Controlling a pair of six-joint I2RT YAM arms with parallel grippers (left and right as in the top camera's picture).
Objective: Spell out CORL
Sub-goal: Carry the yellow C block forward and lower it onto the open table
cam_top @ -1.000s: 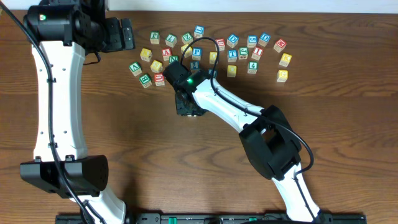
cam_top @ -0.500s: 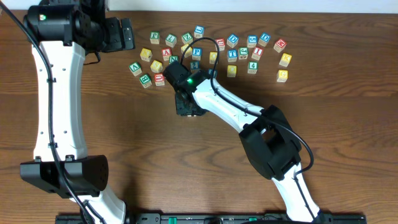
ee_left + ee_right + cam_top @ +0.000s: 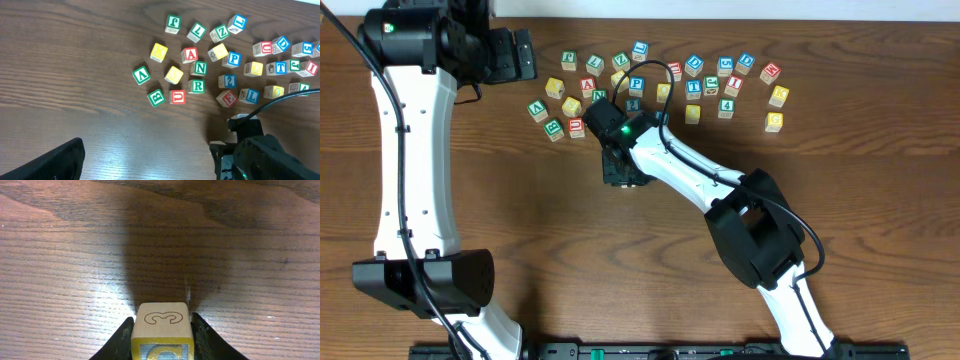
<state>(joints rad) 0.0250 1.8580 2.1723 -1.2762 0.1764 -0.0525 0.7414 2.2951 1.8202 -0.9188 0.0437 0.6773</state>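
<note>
The yellow-topped cube (image 3: 161,322) sits between the two fingers of the right claw (image 3: 162,329), which is clamped on its sides. The wooden face toward the right wrist camera has an engraved 3. It is low over the bare surface (image 3: 520,220), in front of the other cubes and apart from them; I cannot tell if it touches the wood. From the left wrist view, the green R cube (image 3: 198,86) lies in the scattered group, just beside a red U cube (image 3: 177,96), and the blue L cube (image 3: 248,95) lies more to the right. The left claw (image 3: 525,55) hangs at the far edge, beside the group; its fingers are wide apart.
</note>
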